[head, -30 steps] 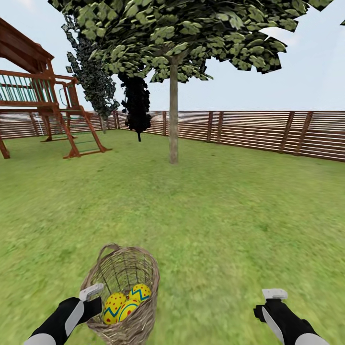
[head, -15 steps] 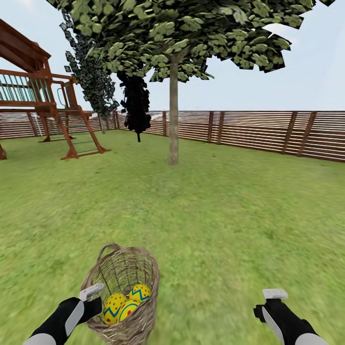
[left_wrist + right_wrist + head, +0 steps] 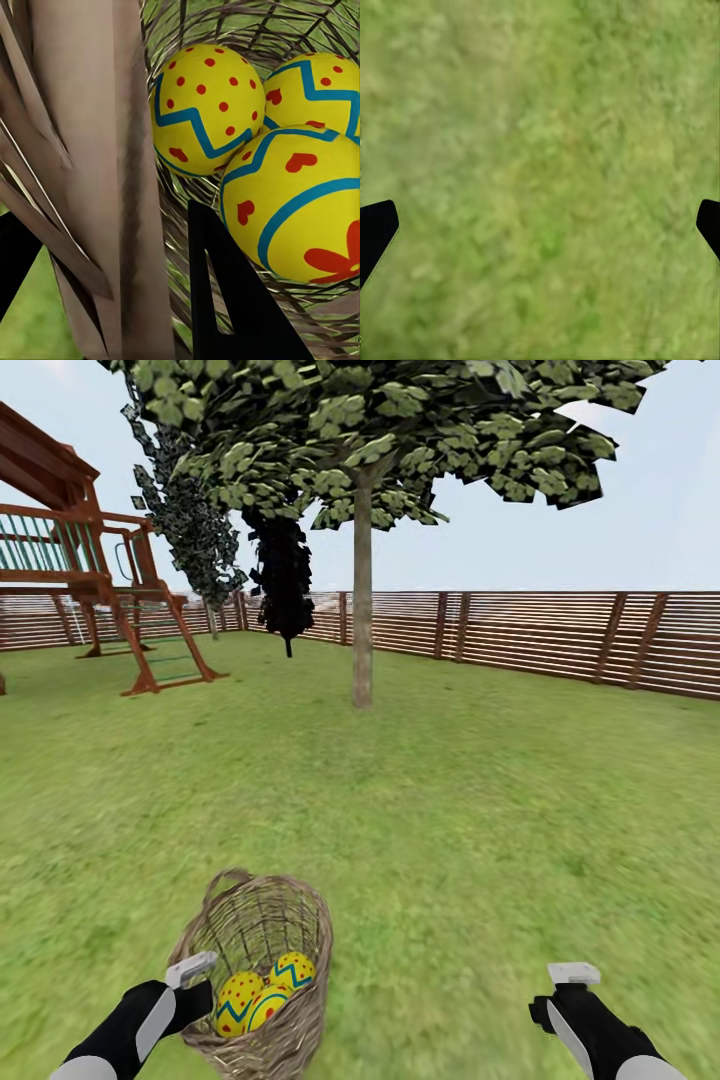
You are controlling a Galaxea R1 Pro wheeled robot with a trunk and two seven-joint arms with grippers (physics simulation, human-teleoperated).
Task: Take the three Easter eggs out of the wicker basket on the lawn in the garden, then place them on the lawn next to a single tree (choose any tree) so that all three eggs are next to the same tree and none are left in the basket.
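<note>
- Head view: You have rolled a little closer to the tree point(image 3: 362, 600). The whole picture slid a bit, and the playset point(image 3: 80, 560) moved toward the left edge. The basket point(image 3: 262, 970) sits the same way in front of you, so it is riding along with you.
- That is good for the job, I think: the eggs point(image 3: 262, 992) come along to the tree in one trip. All three are not out of the basket yet.
- Your left gripper point(image 3: 192, 972) is pressed on the basket's rim. Your right gripper point(image 3: 573, 977) hangs over bare lawn point(image 3: 470, 820) with nothing in it.
- Nothing stands between you and the tree, just grass. The fence point(image 3: 560, 635) and a black-leaved tree point(image 3: 283, 580) are farther back.
- Left wrist view: The wicker wall point(image 3: 90, 180) sits between the two dark fingers point(image 3: 240, 300), so this gripper is pinching the basket. The three eggs point(image 3: 202, 105) lie snug together inside, touching.
- Right wrist view: Two dark fingertips point(image 3: 376, 229) sit far apart at the edges, so this gripper is wide open. Grass point(image 3: 540, 180) is under it.
</note>
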